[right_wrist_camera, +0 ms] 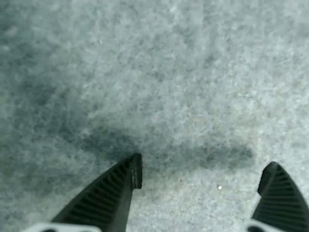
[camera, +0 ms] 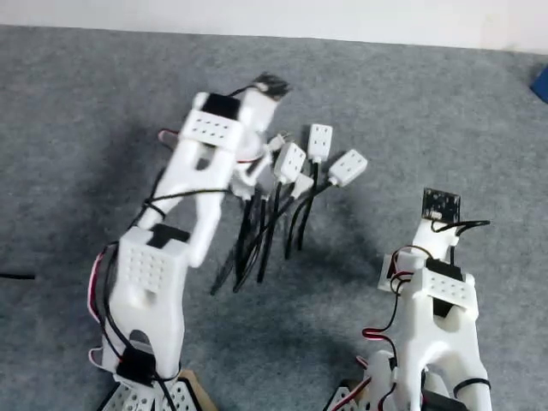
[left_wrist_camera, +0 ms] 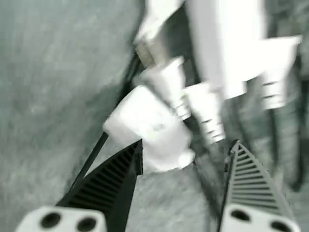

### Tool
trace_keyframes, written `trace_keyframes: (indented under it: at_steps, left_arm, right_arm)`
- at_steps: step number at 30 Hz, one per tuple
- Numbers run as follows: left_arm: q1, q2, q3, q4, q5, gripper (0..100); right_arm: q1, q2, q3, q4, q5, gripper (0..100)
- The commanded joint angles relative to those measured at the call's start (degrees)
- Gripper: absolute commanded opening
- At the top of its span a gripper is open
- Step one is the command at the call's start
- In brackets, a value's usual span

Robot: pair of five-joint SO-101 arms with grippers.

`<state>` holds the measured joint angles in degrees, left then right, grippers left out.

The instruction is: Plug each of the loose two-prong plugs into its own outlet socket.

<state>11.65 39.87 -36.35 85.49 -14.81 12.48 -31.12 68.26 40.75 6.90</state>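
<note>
The plugs and sockets [camera: 319, 139] lie in a loose bunch of small white blocks at the far middle of the grey tabletop [camera: 77, 128]. Their black cords [camera: 257, 240] trail toward the near side. From the high view I can tell some of the plugs and sockets apart, but not whether any are joined.

The left arm [camera: 205, 171] stretches out to the left edge of that bunch. The left gripper [left_wrist_camera: 187, 143] has its fingers apart. One white block [left_wrist_camera: 147, 128] sits just beyond the fingertips and partly between them, and more blurred white pieces lie behind it.

The right arm [camera: 437, 291] is folded back at the near right, well apart from the bunch. The right gripper [right_wrist_camera: 203, 162] hangs wide apart over bare grey surface, holding nothing.
</note>
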Motion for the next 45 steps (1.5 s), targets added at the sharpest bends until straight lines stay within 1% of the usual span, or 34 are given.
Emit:
trace_keyframes:
  at_steps: [1,7,10,14,16,18,29,37,41,45]
  left_arm:
    - [5.23,-1.54,-7.52,-0.44,-0.44,28]
    - [12.35,-1.54,-7.25,-1.93,-0.44,28]
    - [13.85,-1.10,-6.99,-8.18,-0.44,28]
    - [14.29,3.38,-7.34,-17.49,-0.44,28]
    - [14.90,5.67,-8.40,-20.48,-0.53,28]
    - [15.34,7.87,-10.51,-20.84,-0.53,28]
    - [20.44,18.59,-25.63,-20.48,-0.53,28]
    - [18.95,27.21,-31.60,-19.87,-0.53,28]
    - [17.71,27.82,-34.33,-17.58,-0.53,28]
    - [14.90,27.91,-35.65,-17.23,-0.53,28]
  right_arm:
    - [-0.40,-1.01,-0.22,-1.27,0.88,37.1]
    - [-0.48,-1.01,-0.22,-1.27,0.88,37.1]
    - [-0.48,-1.01,-0.22,-1.27,0.79,37.1]
    - [-0.31,-1.01,-0.22,-1.36,0.70,37.1]
    - [-0.22,-1.01,-0.13,-2.51,0.62,37.1]
    - [-0.22,-1.01,-0.13,-2.77,-0.62,37.1]
    - [-0.31,-1.01,-0.04,-2.77,-0.53,37.1]
    - [-0.40,-1.01,-0.04,-2.77,-0.53,37.1]
    - [-0.40,-1.01,-0.04,-2.77,-0.53,37.1]
    - [-0.40,-1.01,-0.04,-2.77,-0.53,37.1]
